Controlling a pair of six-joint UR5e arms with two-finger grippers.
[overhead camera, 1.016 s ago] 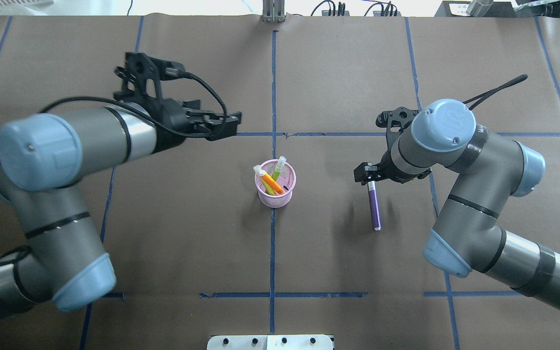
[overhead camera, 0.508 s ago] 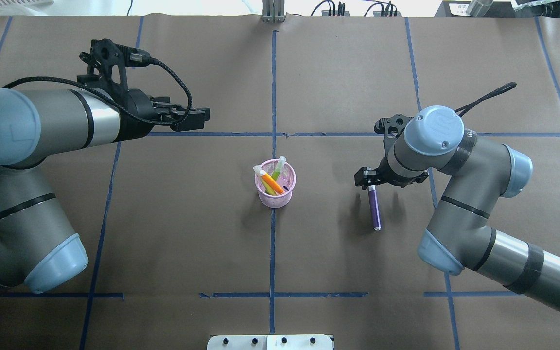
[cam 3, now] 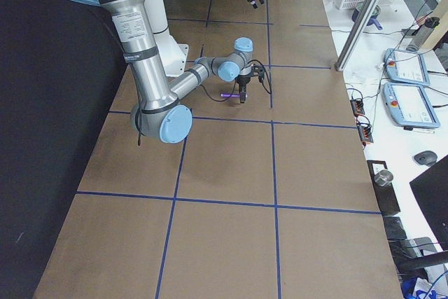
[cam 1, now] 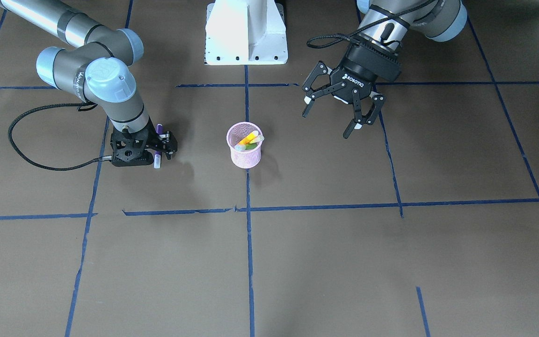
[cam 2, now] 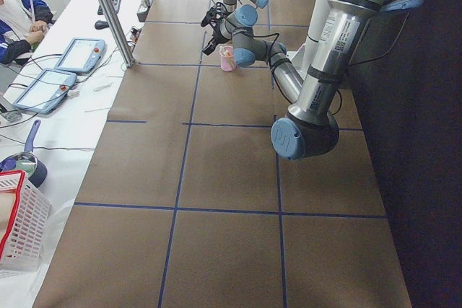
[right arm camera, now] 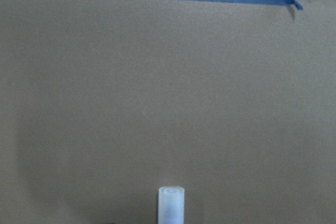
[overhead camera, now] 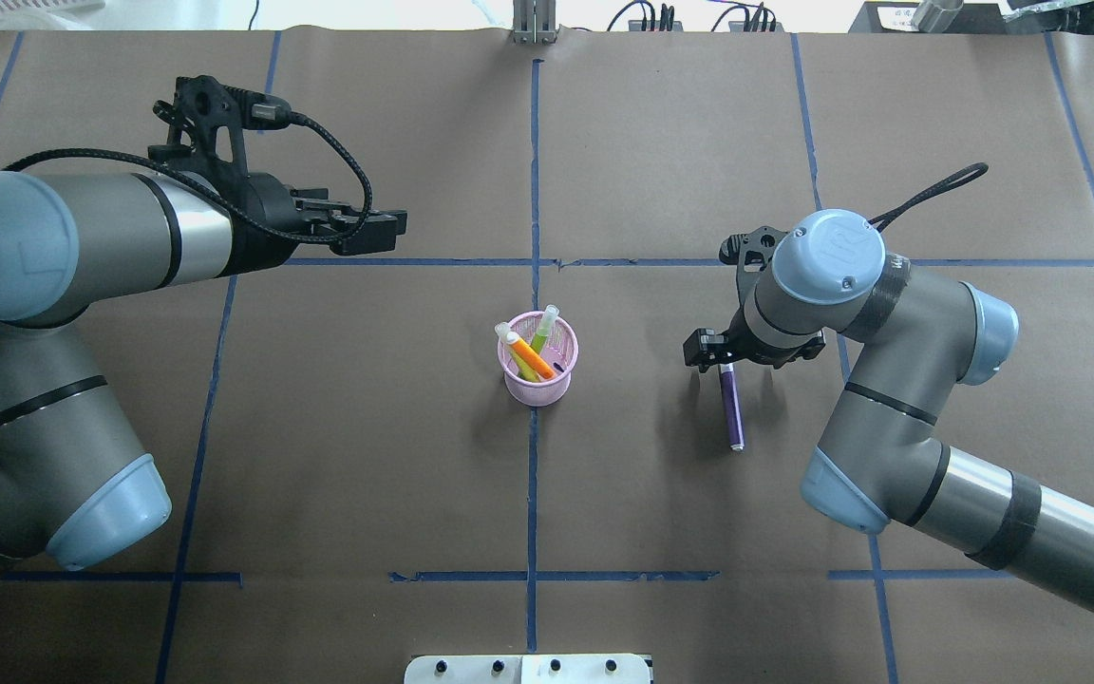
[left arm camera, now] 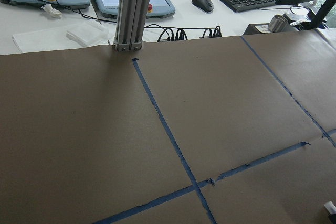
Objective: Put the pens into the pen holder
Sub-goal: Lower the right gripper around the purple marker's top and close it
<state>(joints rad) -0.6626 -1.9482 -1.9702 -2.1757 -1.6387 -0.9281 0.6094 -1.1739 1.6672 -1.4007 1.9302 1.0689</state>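
"ROBOTIQ" is printed in white on the left end effector (cam 1: 332,119), which hangs spread wide and empty. The orange pen (overhead camera: 530,356) and green pen (overhead camera: 543,328) stand in the pink pen holder (overhead camera: 537,385). The purple pen (overhead camera: 732,408) lies on the table (overhead camera: 367,427). The right wrist view shows its pale cap. The right end effector (overhead camera: 720,359) sits low over that cap, and it is open.

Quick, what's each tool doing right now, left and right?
Left tool: open, holding nothing.
Right tool: low at the purple pen, which lies on the table; it is open.
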